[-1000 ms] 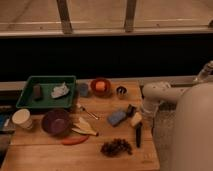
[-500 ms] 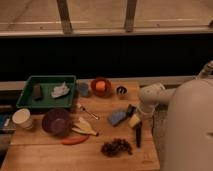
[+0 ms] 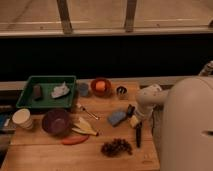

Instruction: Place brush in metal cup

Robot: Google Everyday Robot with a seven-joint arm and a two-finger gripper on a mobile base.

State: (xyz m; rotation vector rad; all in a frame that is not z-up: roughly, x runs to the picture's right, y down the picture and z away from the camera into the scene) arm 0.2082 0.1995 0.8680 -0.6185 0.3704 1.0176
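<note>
The brush [image 3: 138,135] is a slim black thing lying lengthwise on the wooden table [image 3: 45,155] near its right edge, beside the grapes. The metal cup [image 3: 121,91] is small and shiny and stands upright at the back of the table, right of the orange bowl. My gripper [image 3: 132,116] hangs from the white arm [image 3: 150,96] just above the brush's far end, next to a blue sponge [image 3: 117,118]. It is below and slightly right of the metal cup. I cannot tell whether it touches the brush.
A green tray [image 3: 30,102] at back left holds a white crumpled thing and a dark block. A blue-grey cup [image 3: 83,89], orange bowl [image 3: 101,86], silver spoon [image 3: 89,112], purple bowl [image 3: 56,121], banana [image 3: 84,127], red pepper [image 3: 75,140], grapes [image 3: 116,147] and white paper cup [image 3: 22,119] crowd the table. My body [image 3: 187,127] fills the right.
The arm has shifted slightly left and the gripper has come down over the brush's far end. My body still covers much of the right side. The objects have not moved.
</note>
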